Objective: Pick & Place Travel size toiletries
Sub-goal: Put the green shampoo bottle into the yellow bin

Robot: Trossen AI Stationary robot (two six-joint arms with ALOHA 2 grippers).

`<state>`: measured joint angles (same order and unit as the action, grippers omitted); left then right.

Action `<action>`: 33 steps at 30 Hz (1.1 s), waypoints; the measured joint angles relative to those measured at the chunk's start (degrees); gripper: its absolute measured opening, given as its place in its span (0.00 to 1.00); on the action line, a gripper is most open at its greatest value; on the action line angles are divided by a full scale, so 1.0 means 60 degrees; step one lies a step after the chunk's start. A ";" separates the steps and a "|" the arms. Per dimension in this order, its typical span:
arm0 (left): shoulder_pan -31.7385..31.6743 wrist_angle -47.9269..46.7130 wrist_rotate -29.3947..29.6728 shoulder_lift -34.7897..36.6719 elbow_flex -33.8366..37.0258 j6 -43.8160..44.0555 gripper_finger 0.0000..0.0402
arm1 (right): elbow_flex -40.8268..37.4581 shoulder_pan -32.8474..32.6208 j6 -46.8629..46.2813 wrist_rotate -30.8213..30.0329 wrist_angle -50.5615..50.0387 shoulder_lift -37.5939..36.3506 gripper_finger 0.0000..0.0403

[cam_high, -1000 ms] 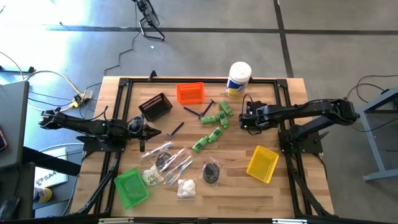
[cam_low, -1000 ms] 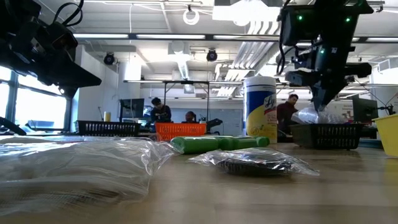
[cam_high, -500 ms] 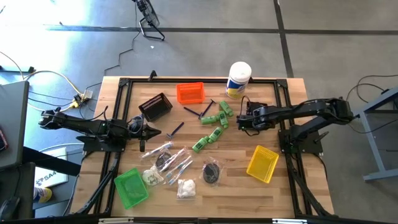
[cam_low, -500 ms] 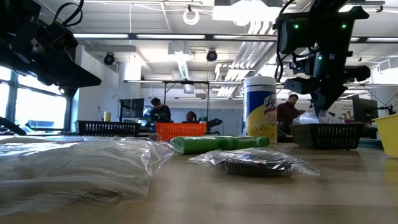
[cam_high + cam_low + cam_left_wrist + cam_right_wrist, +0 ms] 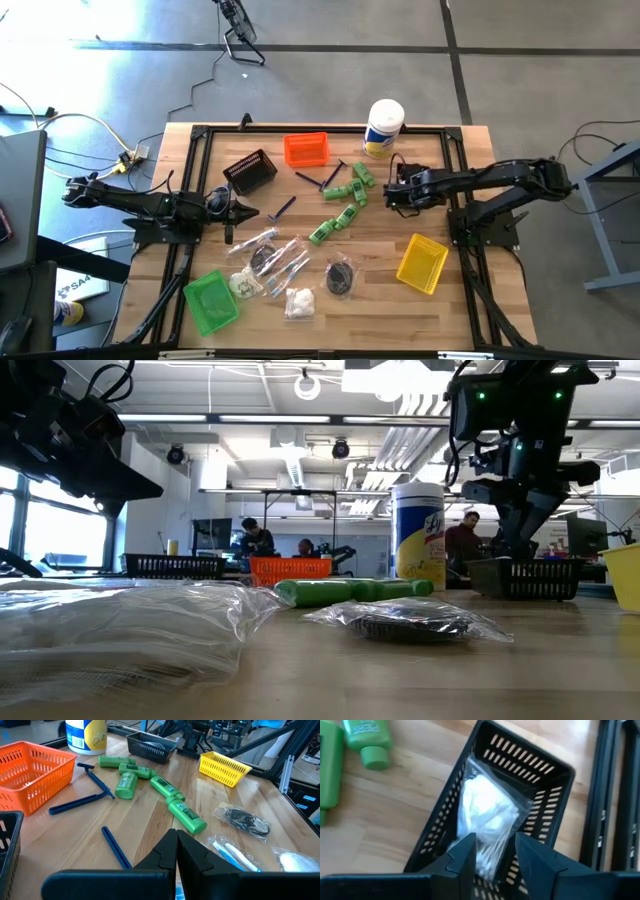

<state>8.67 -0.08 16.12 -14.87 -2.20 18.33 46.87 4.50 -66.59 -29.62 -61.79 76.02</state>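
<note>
A clear bag of white puffs (image 5: pixel 487 817) is lying inside a black bin (image 5: pixel 547 795) that is sitting near the white canister (image 5: pixel 383 127), toward the right arm's side of the table. The right gripper (image 5: pixel 492 851) is hanging directly over that bin with its fingers spread apart on either side of the bag, gripping nothing; in the low view the right gripper is standing just above the bin's rim. Beside the bin, away from the right arm, green bottles (image 5: pixel 347 195) are lying scattered across the middle of the table (image 5: pixel 390 240), with blue razors (image 5: pixel 95 780) between them and an orange bin (image 5: pixel 306 149). Farther from the canister, a dark bundle in clear wrap (image 5: pixel 341 274), slim wrapped packets (image 5: pixel 275 255) and another bag of puffs (image 5: pixel 298 302) are resting on the wood. A yellow bin (image 5: pixel 422 263) and a green bin (image 5: pixel 211 300) are sitting toward the table's near corners. The left gripper (image 5: pixel 176 851) is waiting at the far side from the canister, its fingers pressed together and holding nothing.
</note>
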 joint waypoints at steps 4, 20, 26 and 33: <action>-0.0002 0.0004 0.0000 0.0002 0.0000 -0.0004 0.01 | 0.0000 -0.0002 0.0202 0.0390 0.0206 -0.0483 0.28; -0.0004 0.0041 0.0000 -0.0001 0.0004 0.0025 0.01 | 0.0007 -0.0697 0.3150 0.1117 0.5177 -0.1658 0.10; -0.0001 0.0055 0.0000 -0.0001 0.0007 0.0025 0.01 | 0.0007 -0.1143 0.4484 0.1605 0.7470 -0.1663 0.07; 0.0000 0.0058 0.0000 0.0003 0.0007 0.0025 0.01 | 0.0007 -0.1672 0.4893 0.1788 0.8209 -0.1663 0.06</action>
<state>8.67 0.27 16.12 -14.85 -2.15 18.48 46.92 -5.53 -37.23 -18.90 -12.53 66.04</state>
